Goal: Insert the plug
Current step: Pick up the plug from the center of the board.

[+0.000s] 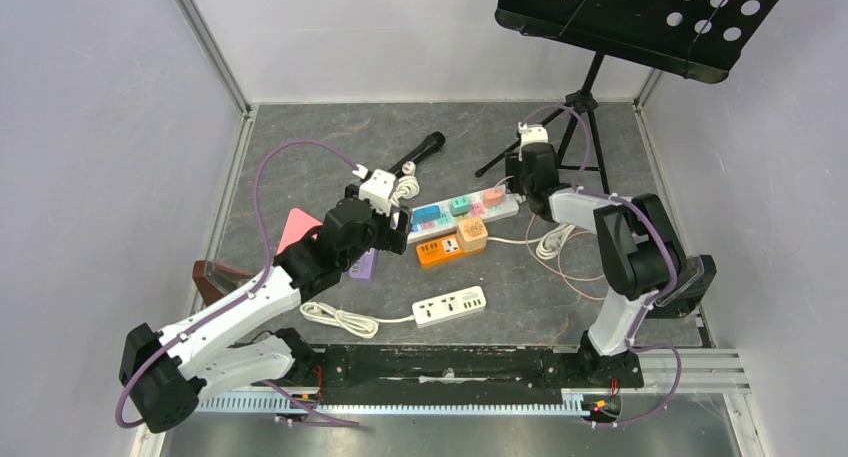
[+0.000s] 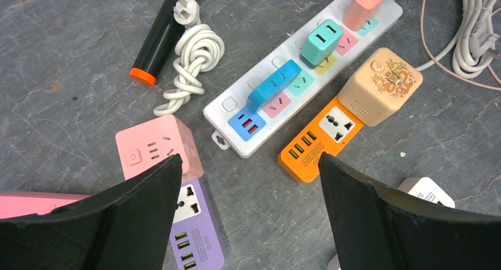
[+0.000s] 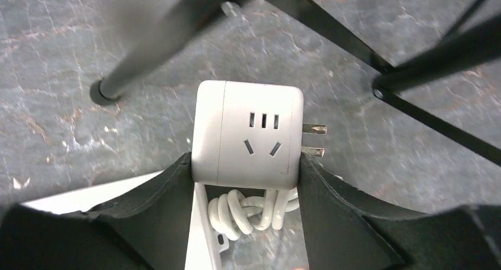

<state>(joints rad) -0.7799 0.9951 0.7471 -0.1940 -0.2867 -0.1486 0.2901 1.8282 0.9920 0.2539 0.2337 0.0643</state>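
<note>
The plug is a white cube adapter (image 3: 248,134) with two metal prongs (image 3: 313,140) sticking out to its right. My right gripper (image 3: 245,162) is shut on it, a finger pressed against each side, over a knotted white cord (image 3: 251,214) and the edge of the white power strip (image 3: 201,240). In the top view that gripper (image 1: 530,172) hangs at the strip's far right end (image 1: 505,209), hiding the cube. My left gripper (image 2: 251,163) is open and empty, above bare floor between the purple strip (image 2: 195,228) and the orange strip (image 2: 307,149).
The long white strip (image 2: 233,104) carries blue (image 2: 275,87), teal (image 2: 321,41) and salmon (image 2: 363,4) plugs. A tan cube (image 2: 381,84) sits on the orange strip; a pink cube (image 2: 153,149) tops the purple one. Music-stand legs (image 3: 165,39) cross just beyond the right gripper. A small white strip (image 1: 450,305) lies near the front.
</note>
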